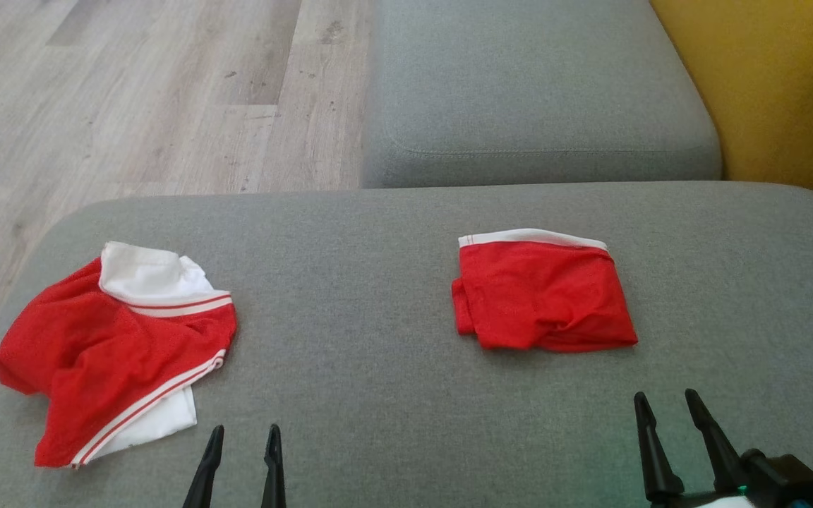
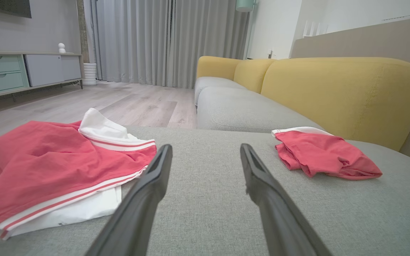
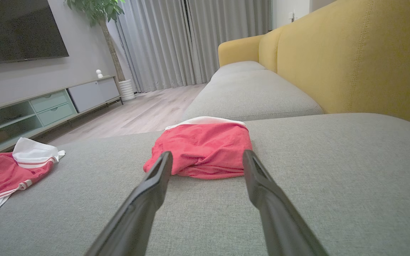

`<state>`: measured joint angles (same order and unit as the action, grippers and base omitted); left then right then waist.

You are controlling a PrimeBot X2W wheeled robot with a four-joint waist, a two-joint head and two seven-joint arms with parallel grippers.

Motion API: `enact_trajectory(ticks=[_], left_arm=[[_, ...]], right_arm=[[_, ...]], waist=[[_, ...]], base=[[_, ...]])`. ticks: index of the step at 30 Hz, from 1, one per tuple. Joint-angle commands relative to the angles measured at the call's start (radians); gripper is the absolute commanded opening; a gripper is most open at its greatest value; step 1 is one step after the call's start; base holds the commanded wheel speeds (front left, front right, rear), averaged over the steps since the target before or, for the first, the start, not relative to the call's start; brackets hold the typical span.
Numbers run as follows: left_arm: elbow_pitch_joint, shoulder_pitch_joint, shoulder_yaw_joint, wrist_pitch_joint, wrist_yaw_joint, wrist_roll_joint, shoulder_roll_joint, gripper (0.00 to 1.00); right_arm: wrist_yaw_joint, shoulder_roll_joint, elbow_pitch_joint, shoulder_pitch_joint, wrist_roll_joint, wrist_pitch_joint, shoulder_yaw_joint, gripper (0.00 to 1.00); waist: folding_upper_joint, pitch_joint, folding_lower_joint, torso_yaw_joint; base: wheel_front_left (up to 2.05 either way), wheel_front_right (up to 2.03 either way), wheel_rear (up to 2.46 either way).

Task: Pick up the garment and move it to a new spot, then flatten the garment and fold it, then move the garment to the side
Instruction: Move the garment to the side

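Looking down in the head view: a grey seat cushion (image 1: 378,282) is recorded across the frame. A crumpled garment (image 1: 110,346), red with white panels and striped trim, is spread near the cushion's left edge. A folded garment (image 1: 540,296), red with a white waistband on its far side, is laid right of centre, well apart from the first. The left gripper (image 1: 246,427) is seen at the bottom edge, just right of the crumpled garment's lower corner, fingers parted, nothing held. The right gripper (image 1: 664,394) is seen at the lower right, near the folded garment's front edge but apart from it, fingers likewise spread and empty. A wood floor (image 1: 131,92) is noted beyond.

Left wrist view: the left gripper (image 2: 205,146) is held low over the cushion, jaws wide, bare fabric between them. The crumpled garment (image 2: 48,167) is noted beside the left finger; contact cannot be told. The folded garment (image 2: 326,154) is seen to the right, before a yellow backrest (image 2: 343,92).

Right wrist view: the right gripper (image 3: 208,153) is pointed at the folded garment (image 3: 205,145), which is framed just beyond the wide-set fingertips, not gripped. The crumpled garment (image 3: 5,174) is seen far left on the same cushion.
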<state>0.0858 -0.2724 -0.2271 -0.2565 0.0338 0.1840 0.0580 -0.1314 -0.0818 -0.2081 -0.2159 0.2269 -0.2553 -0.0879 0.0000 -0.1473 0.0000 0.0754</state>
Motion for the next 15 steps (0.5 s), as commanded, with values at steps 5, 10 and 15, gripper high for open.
enact_trajectory(ticks=[5,10,15], left_arm=[[-0.038,0.038,0.032,-0.005,-0.004,-0.012,-0.008,1.0],[-0.033,0.043,0.034,-0.005,-0.005,-0.015,-0.008,1.0],[-0.033,0.044,0.029,-0.005,-0.004,-0.013,-0.008,1.0]], right_arm=[[0.001,-0.007,0.026,0.044,-0.012,-0.006,-0.019,1.0],[0.001,-0.006,0.021,0.047,-0.014,-0.006,-0.023,1.0],[0.001,-0.01,0.02,0.049,-0.014,-0.006,-0.024,1.0]], waist=[[0.0,0.003,0.0,-0.005],[0.0,0.003,0.0,-0.008],[0.0,0.003,0.0,-0.007]], base=[[0.0,0.0,0.0],[0.0,0.0,0.0],[0.0,0.0,0.0]])
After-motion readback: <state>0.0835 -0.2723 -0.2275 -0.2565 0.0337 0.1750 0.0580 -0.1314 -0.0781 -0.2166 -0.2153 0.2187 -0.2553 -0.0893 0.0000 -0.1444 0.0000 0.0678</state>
